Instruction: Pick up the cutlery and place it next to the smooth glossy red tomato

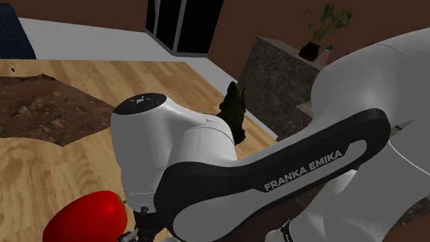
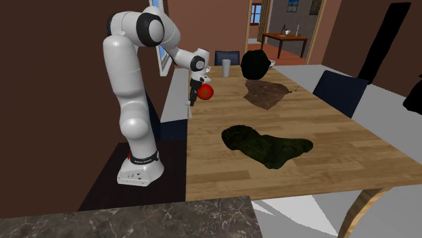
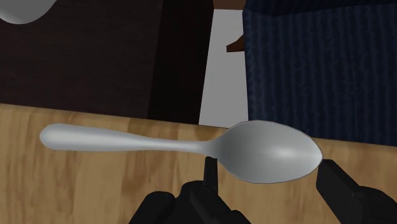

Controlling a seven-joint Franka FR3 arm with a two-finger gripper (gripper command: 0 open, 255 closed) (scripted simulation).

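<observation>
Lettering in white, "FRANKA EMIKA", ran along the dark band of the arm (image 1: pixel 301 169), and no other writing could be read. Beside the red tomato (image 1: pixel 86 221), on the side of the table's near edge, hung the black gripper (image 3: pixel 268 163) with its fingers (image 3: pixel 340 184) standing apart. In the wrist view the bowl of a grey spoon (image 3: pixel 191 145) showed between them, and I could not tell if either finger touched it. The spoon lay flat on the wooden table (image 2: pixel 324 145), parallel to the edge and close to it, with its handle reaching away past one finger. Beyond that edge were a dark floor, a pale grey strip and a dark blue ribbed chair (image 3: pixel 318 63). Farther into the table from the tomato lay a brown cloth (image 2: pixel 267 93), and behind this a black round thing (image 2: pixel 255 64) and a grey cup (image 2: pixel 226 67). A dark green cloth (image 2: pixel 267 145) was spread well apart from the tomato, towards the table's middle. The wood between the tomato and both cloths was bare, and so was the strip along the edge beside the spoon. In the shoulder view the white elbow stood beside the tomato and covered part of the table behind it.
</observation>
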